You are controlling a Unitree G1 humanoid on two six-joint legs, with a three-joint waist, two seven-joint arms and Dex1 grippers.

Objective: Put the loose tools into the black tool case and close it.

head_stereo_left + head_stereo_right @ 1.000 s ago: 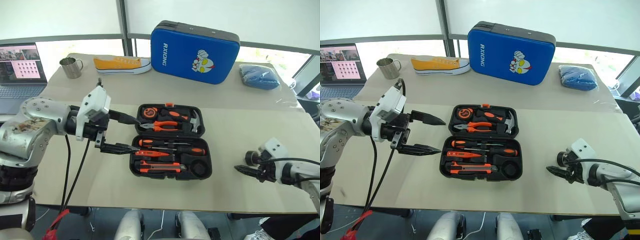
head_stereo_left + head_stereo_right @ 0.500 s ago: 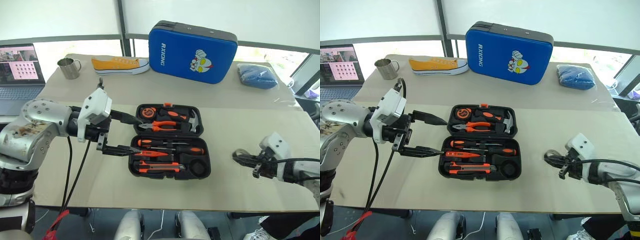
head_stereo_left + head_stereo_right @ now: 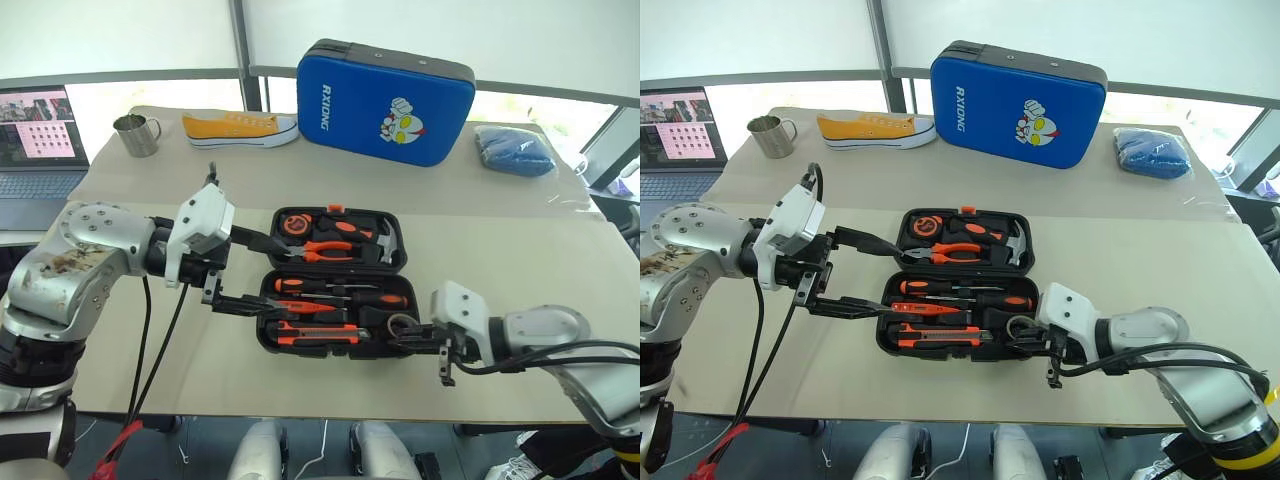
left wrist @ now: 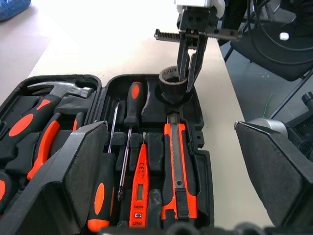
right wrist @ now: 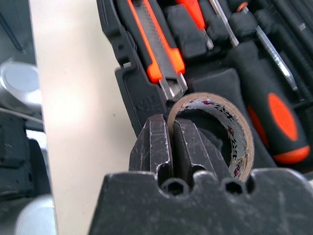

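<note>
The right gripper (image 4: 188, 73) is pinched on the wall of the tape roll (image 4: 172, 83), which should be lowered squarely into its round recess before the pinch is let go. The roll hangs at the near right corner of the black tool case (image 3: 395, 222), beside the utility knife (image 4: 177, 171). The left gripper (image 3: 258, 272) is spread wide at the case's left edge, holding nothing.

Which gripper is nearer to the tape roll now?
The right. The right gripper is shut on the tape roll, its fingers pinching the roll's wall. The left gripper stands open at the black tool case's opposite side, apart from the roll.
</note>
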